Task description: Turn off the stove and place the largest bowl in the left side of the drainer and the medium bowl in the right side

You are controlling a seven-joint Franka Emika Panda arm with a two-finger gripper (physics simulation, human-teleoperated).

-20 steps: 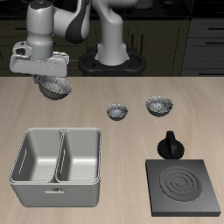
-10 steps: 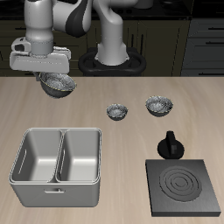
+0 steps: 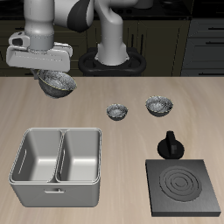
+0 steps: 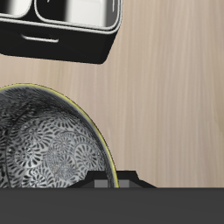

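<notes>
The desk (image 3: 122, 131) is rendered in pale beige wood grain with fine lengthwise streaks. The drainer (image 3: 57, 164) is shown in light grey metal with brighter highlights along its rim. The stove (image 3: 185, 188) is coloured flat black, with dark concentric rings marked in thin grey lines, and its knob (image 3: 170, 145) is black. The largest bowl (image 3: 57, 84) is seen as dark grey outside; its inside (image 4: 48, 149) is patterned in dark mottled black-and-white swirls, edged by a yellowish rim. The end effector (image 3: 39, 54) is coloured light grey.
</notes>
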